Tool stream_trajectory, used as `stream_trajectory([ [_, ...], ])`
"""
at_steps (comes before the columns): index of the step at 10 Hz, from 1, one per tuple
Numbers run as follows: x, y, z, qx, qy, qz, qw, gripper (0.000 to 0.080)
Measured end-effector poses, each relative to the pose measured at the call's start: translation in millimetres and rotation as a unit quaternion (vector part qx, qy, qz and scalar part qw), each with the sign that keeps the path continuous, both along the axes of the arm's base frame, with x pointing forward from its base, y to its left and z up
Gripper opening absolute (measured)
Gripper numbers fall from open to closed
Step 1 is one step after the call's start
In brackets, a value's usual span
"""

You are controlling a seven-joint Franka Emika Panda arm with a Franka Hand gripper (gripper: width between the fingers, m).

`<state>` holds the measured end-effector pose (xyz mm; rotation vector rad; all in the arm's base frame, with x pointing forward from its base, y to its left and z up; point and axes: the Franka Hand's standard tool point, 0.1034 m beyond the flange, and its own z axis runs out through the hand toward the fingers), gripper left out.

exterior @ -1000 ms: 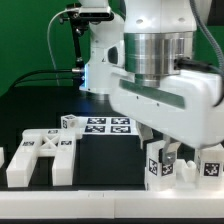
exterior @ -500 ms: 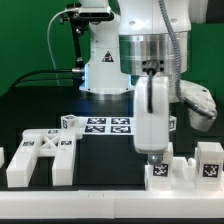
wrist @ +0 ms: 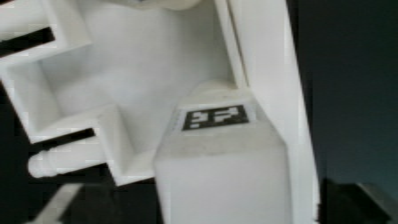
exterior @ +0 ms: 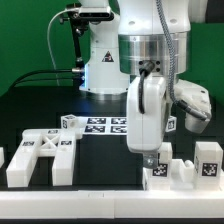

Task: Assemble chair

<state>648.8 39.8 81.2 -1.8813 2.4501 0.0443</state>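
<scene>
Chair parts (exterior: 160,173): white tagged blocks clustered on the worktop (exterior: 100,165) at the exterior view's right; one tagged white piece (wrist: 196,170) fills the wrist view. The step appears to be a grasp or release here: done well, the jaws meet flat faces squarely and rise straight, sparing the neighbours. The jaws hang directly over this cluster, near or touching; they are apart; whether still opening cannot be told. A frame-shaped chair piece (exterior: 40,158) lies well apart at the exterior view's left, the marker board (exterior: 100,125) behind.
</scene>
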Motion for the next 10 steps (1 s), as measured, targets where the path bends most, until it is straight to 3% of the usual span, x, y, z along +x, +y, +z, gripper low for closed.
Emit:
stream_trajectory([
  [1,0.7,5.0,11.6,0.003,-0.007,0.011,1.000,0.0627],
  [2,2.0,6.6,17.7,0.004,-0.011,0.025,1.000,0.0627],
  [7,1.2,7.9,14.9,0.003,-0.011,0.048,0.999,0.0649],
  [10,-12.4,21.0,27.3,0.003,-0.029,0.174,0.984,0.0649],
])
